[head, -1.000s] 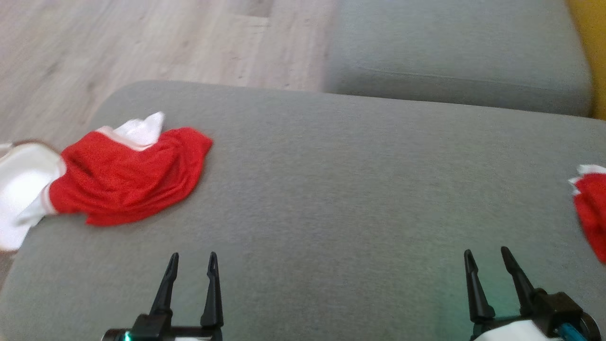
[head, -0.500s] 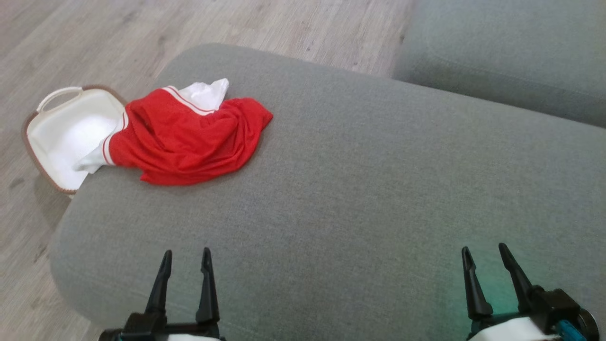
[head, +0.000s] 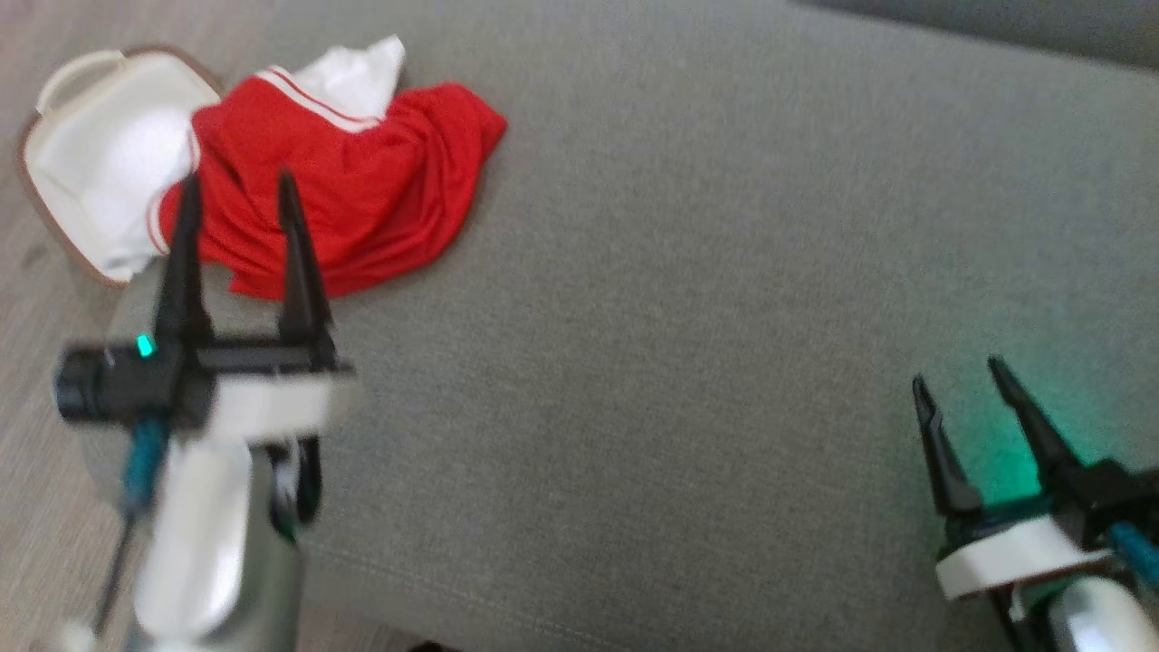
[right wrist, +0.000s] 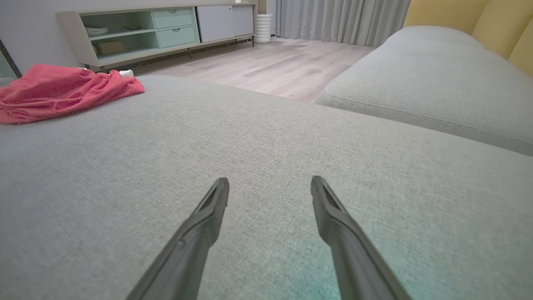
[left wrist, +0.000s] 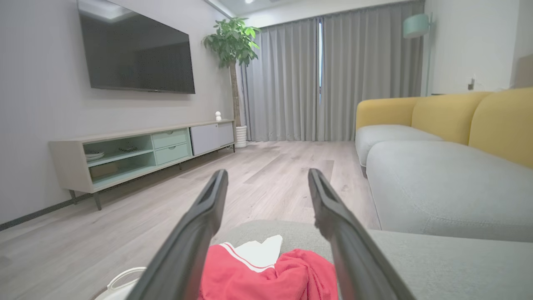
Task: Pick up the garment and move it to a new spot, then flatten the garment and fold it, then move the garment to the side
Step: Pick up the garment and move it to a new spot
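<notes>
The red garment (head: 362,199) lies bunched at the far left corner of the grey cushion (head: 688,272), just ahead of the spread left gripper (head: 239,179), perhaps not touching it. The right gripper (head: 958,371), also spread, sits well apart.

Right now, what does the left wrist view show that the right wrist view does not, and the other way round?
Left wrist view: a wall television, a leafy plant, a lamp, and the garment close, framed by the open left gripper. Right wrist view: the open right gripper over bare grey cushion, the garment far off at its left. Both: the garment, the cabinet, wood floor, curtains.
</notes>
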Available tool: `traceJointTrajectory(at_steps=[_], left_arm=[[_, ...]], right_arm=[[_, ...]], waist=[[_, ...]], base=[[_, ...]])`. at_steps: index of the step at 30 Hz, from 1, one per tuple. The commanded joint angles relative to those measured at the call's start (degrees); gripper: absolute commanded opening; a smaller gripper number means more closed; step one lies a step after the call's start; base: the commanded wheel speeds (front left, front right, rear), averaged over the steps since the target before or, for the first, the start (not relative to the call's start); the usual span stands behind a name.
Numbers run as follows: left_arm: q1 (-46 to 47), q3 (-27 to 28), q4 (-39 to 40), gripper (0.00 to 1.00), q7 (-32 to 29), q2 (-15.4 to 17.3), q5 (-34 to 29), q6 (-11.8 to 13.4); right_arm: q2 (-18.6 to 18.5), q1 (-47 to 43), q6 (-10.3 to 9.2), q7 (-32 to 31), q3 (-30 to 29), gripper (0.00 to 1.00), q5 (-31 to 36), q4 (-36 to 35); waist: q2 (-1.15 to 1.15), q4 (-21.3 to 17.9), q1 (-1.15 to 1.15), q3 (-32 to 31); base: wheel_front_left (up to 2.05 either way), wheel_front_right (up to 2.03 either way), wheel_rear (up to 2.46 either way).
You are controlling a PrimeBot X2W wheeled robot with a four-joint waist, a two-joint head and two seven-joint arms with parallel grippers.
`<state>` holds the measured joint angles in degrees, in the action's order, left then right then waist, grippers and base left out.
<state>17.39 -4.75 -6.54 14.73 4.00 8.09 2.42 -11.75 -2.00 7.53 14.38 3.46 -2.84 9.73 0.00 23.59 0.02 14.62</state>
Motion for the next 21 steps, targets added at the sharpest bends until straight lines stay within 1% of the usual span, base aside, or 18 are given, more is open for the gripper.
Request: traceJointTrajectory(at_steps=[1, 5, 7, 12, 16, 21], left_arm=[[3.28, 2.74, 0.38, 1.0, 0.27, 1.95, -0.36, -0.17], [15.64, 3.58, -9.27, 1.0, -0.94, 4.63, -0.57, -1.17], [22.06, 3.58, -14.6, 1.0, -3.72, 6.07, -1.17, -1.11], [34.66, 4.14, -28.35, 1.0, -12.49, 7.83, -0.84, -0.38], [40.82, 5.64, -39.82, 1.0, -19.09, 8.35, 1.76, -0.94], [44.05, 6.44, -51.55, 1.0, -25.36, 8.66, 3.7, -1.24]], right_arm=[[-1.48, 1.66, -0.04, 0.62, 1.51, 1.0, 0.35, -1.96], [-5.11, 4.43, -0.04, 0.62, 2.55, 1.0, 0.31, -3.18], [-7.08, 5.38, -0.04, 0.62, 2.94, 1.0, 0.29, -4.02], [-11.74, 7.02, -0.04, 0.62, 3.09, 1.0, -0.04, -6.21], [-13.7, 7.93, -0.04, 0.62, 3.37, 1.0, -0.31, -7.61], [-14.7, 8.77, -0.04, 0.62, 4.01, 1.0, -0.22, -8.36]], waist=[[0.0, -0.7, -0.02, 4.77], [0.0, -1.21, -0.02, 9.69], [0.0, -1.44, -0.02, 12.13], [0.0, -2.45, -0.02, 16.92], [0.0, -3.82, -0.02, 19.43], [0.0, -5.49, -0.02, 21.38]], base=[[0.0, 0.0, 0.0], [0.0, 0.0, 0.0], [0.0, 0.0, 0.0], [0.0, 0.0, 0.0], [0.0, 0.0, 0.0], [0.0, 0.0, 0.0]])
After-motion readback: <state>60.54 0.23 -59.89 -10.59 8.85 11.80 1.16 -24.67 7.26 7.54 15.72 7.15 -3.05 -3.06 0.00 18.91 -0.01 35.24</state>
